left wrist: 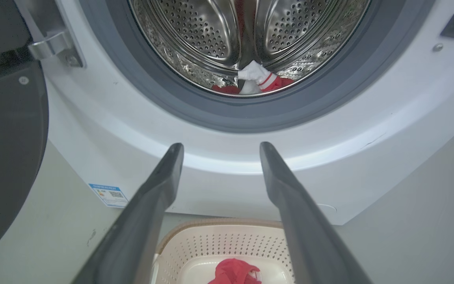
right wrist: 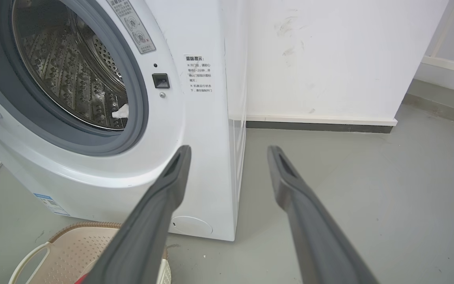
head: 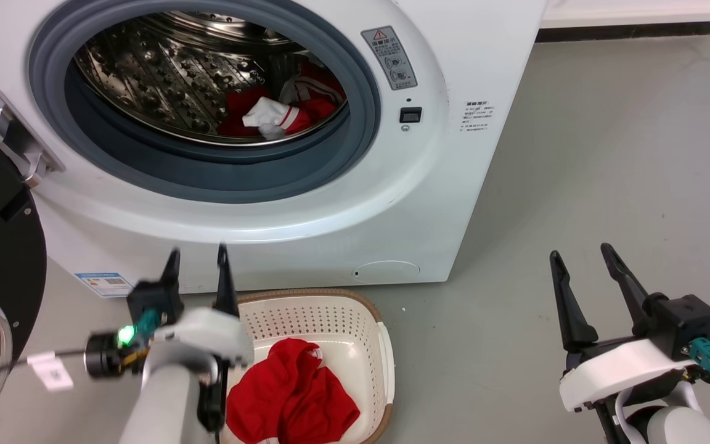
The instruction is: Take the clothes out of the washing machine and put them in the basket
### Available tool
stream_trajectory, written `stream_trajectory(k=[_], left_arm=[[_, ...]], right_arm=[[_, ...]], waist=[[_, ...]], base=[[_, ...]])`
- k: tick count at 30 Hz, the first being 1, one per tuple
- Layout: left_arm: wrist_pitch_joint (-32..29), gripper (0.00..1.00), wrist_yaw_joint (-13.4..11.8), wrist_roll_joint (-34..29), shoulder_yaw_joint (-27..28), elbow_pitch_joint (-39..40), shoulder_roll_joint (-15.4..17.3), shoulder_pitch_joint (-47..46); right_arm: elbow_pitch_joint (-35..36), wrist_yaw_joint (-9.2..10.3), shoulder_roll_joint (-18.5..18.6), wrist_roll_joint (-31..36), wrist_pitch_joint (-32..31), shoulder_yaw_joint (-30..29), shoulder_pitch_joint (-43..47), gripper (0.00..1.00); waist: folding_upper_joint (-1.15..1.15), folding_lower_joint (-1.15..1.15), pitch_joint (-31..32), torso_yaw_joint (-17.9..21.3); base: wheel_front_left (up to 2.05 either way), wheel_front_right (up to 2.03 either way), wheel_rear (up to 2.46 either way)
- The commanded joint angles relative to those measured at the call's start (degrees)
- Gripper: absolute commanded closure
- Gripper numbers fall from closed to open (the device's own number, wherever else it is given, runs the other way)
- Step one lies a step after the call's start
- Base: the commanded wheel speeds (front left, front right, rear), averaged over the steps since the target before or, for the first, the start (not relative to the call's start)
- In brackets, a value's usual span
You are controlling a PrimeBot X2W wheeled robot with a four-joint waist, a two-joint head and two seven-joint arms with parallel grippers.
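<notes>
Grey floor (head: 607,154), left end effector (head: 198,250) wide, empty, beside basket (head: 306,293), right end effector (head: 580,250) wide, empty, clothes (head: 269,115) in washing machine (head: 330,209)

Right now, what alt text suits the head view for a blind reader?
An open washing machine holds red and white clothes in its drum, and a red garment lies in the basket before it. Both grippers are open and empty, the left gripper by the basket, the right gripper over the floor.
</notes>
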State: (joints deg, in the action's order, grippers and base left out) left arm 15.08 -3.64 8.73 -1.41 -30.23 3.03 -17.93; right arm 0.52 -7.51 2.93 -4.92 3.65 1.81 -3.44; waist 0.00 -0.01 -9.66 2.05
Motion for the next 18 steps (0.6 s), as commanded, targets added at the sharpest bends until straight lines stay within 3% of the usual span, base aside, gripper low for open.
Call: stream_trajectory(k=[1, 10, 18], left_arm=[[0.1, 0.0, 0.6, -0.7, -0.4, 0.2, -0.1, -2.6], [0.0, 0.0, 4.4, -3.5, -3.5, -8.2, 2.0, -19.9], [-4.1, 0.0, 5.4, -3.7, -3.3, -18.6, 6.0, -32.8]], right_arm=[[0.6, 0.04, -0.1, 0.3, -0.1, 0.0, 0.2, 0.0], [0.8, 0.04, -0.1, -0.5, -0.1, 1.3, -1.7, 0.0], [-0.2, 0.04, -0.1, -1.9, 1.4, 2.8, -3.9, 0.0]], waist=[[0.0, 0.01, -0.4, 0.1], [0.0, 0.01, -5.2, 2.9], [0.0, 0.01, -11.4, 7.6]], base=[[0.0, 0.0, 0.0], [0.0, 0.0, 0.0], [0.0, 0.0, 0.0]])
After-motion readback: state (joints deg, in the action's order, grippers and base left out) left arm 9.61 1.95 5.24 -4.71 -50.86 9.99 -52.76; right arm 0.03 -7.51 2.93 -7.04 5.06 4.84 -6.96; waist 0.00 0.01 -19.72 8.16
